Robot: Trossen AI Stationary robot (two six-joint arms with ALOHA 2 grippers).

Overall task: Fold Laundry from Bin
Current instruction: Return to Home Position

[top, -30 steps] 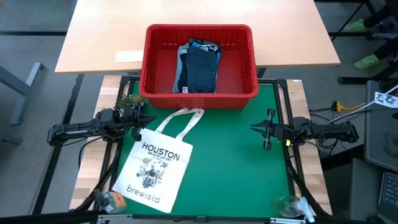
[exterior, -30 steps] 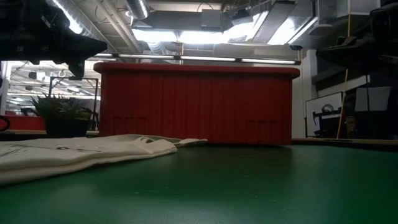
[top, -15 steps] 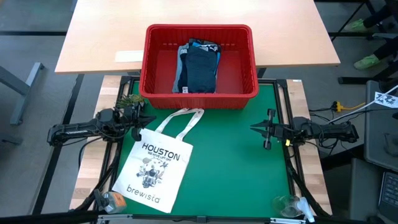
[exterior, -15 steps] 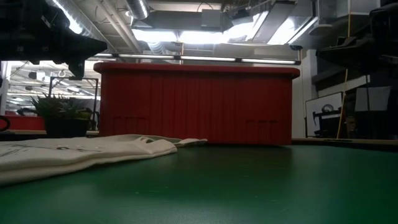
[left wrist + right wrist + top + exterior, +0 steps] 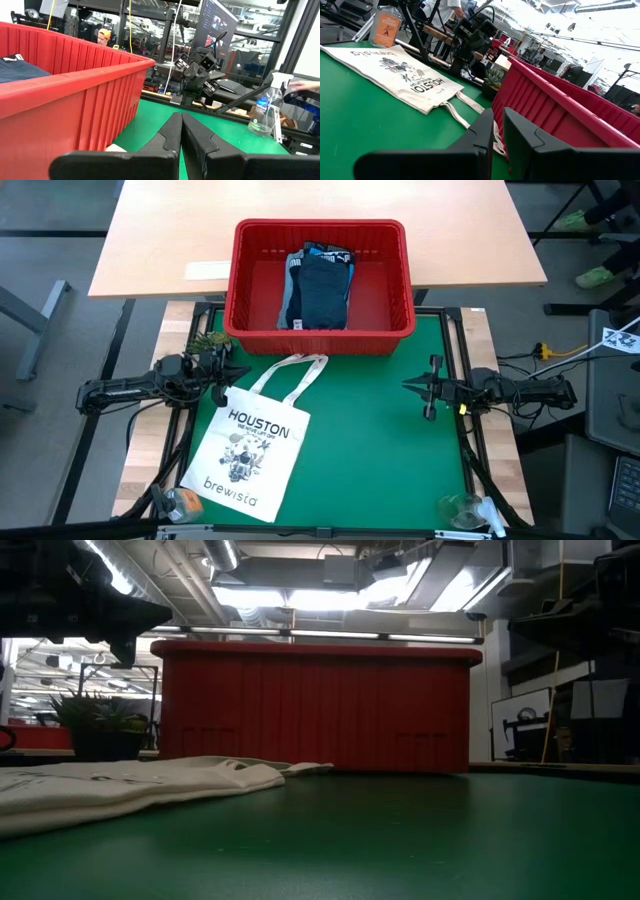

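The red bin [image 5: 320, 285] stands at the far edge of the green mat, straddling onto the wooden table. Inside it lies folded laundry: a dark navy garment [image 5: 322, 292] on top of a light blue one [image 5: 292, 285]. A white tote bag [image 5: 245, 450] lies flat on the mat's left near part. My left gripper [image 5: 243, 372] hovers shut at the mat's left edge, near the bin's near left corner. My right gripper [image 5: 408, 387] hovers slightly open over the mat's right part, clear of the bin. Both are empty.
A small green plant [image 5: 207, 340] stands by the bin's near left corner. A spray bottle [image 5: 480, 510] stands at the near right corner, an orange-labelled bottle [image 5: 180, 500] at the near left. Bare green mat [image 5: 380, 450] lies between the tote and my right gripper.
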